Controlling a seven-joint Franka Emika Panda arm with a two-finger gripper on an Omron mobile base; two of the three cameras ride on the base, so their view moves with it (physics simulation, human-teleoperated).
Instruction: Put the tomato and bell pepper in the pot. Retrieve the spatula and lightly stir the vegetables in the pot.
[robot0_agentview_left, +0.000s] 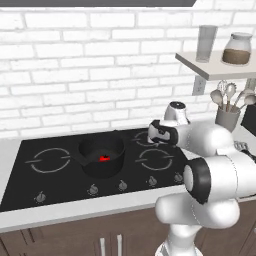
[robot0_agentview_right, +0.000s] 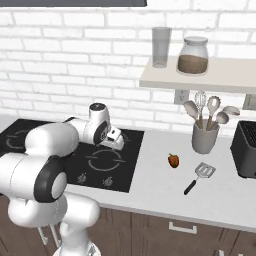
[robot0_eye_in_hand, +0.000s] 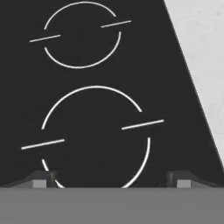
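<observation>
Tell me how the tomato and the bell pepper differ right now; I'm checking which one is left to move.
The tomato lies inside the black pot on the cooktop; the bell pepper sits on the pale counter, left of the spatula. The tomato is bright red; the bell pepper is duller orange-brown. Both are small, far smaller than the pot, and neither is held by the open hand, which is over a bare burner.

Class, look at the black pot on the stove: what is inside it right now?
Inside the pot lies the bright red tomato. The near wall hides the rest of the pot's floor. The bell pepper sits on the counter.
</observation>
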